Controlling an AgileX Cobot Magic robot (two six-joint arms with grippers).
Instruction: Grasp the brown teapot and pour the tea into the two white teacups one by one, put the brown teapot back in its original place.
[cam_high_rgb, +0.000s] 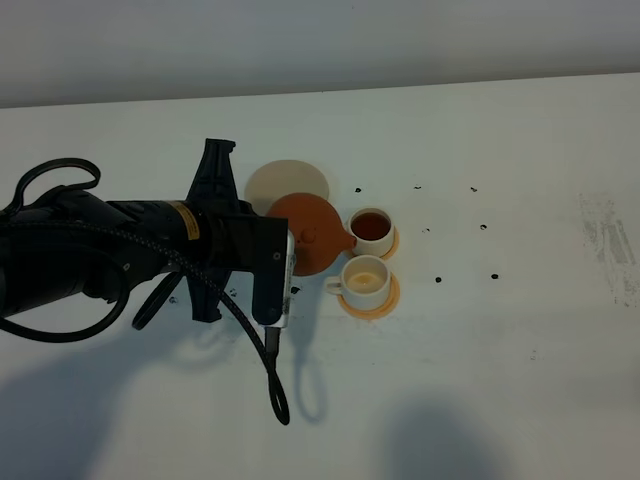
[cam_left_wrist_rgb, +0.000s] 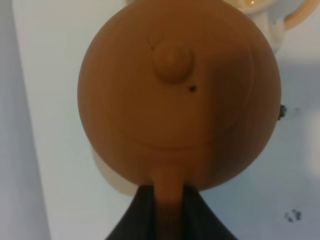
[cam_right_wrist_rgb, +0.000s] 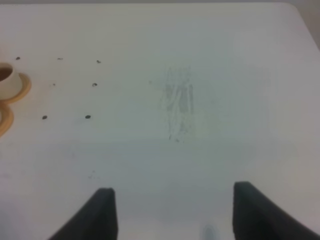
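Observation:
The brown teapot (cam_high_rgb: 312, 232) hangs just in front of the beige round coaster (cam_high_rgb: 287, 181), its original place, which lies bare. My left gripper (cam_high_rgb: 288, 262) is shut on the teapot's loop handle (cam_left_wrist_rgb: 167, 205), and the knobbed lid (cam_left_wrist_rgb: 172, 62) faces the wrist camera. The short spout points between the two white teacups. The far teacup (cam_high_rgb: 371, 228) holds dark tea. The near teacup (cam_high_rgb: 365, 281) shows a pale, yellowish inside. My right gripper (cam_right_wrist_rgb: 177, 215) stands open over bare table, far right of the cups, and is out of the high view.
Each cup sits on a small orange coaster (cam_high_rgb: 392, 300). Small dark specks (cam_high_rgb: 439, 278) dot the white table right of the cups. A faint scuffed patch (cam_right_wrist_rgb: 177, 102) lies ahead of the right gripper. The left arm's black cable (cam_high_rgb: 270, 370) trails toward the front edge.

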